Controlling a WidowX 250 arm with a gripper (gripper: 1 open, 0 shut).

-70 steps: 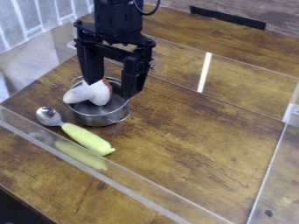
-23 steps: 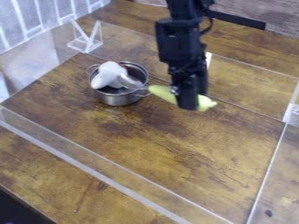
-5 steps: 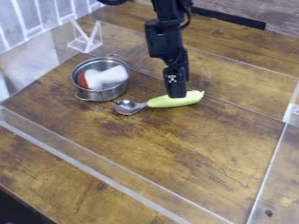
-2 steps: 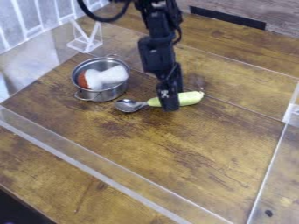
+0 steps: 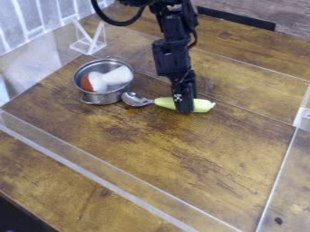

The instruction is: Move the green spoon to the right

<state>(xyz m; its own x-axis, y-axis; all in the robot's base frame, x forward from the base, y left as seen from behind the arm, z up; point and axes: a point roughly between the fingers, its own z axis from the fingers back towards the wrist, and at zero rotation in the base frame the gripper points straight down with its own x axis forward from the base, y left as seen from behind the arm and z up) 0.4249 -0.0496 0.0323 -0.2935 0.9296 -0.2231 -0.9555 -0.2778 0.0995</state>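
The green spoon point(image 5: 201, 105) lies on the wooden table just right of the steel bowl, its silver scoop point(image 5: 134, 99) pointing left toward the bowl and its yellow-green handle pointing right. My gripper point(image 5: 183, 101) points steeply down from above. Its dark fingers point(image 5: 184, 93) are closed on the middle of the handle and hide that part of it. The spoon still rests on or very near the table.
The round steel bowl point(image 5: 82, 72) holds a white object point(image 5: 112, 80) and stands left of the spoon. A clear plastic stand point(image 5: 85, 39) sits at the back left. Low transparent walls point(image 5: 145, 196) border the table point(image 5: 206, 163) at front and right.
The gripper has come down onto the spoon's handle and its fingers have closed. The spoon has shifted: its scoop swung up toward the bowl and its handle end moved slightly right.
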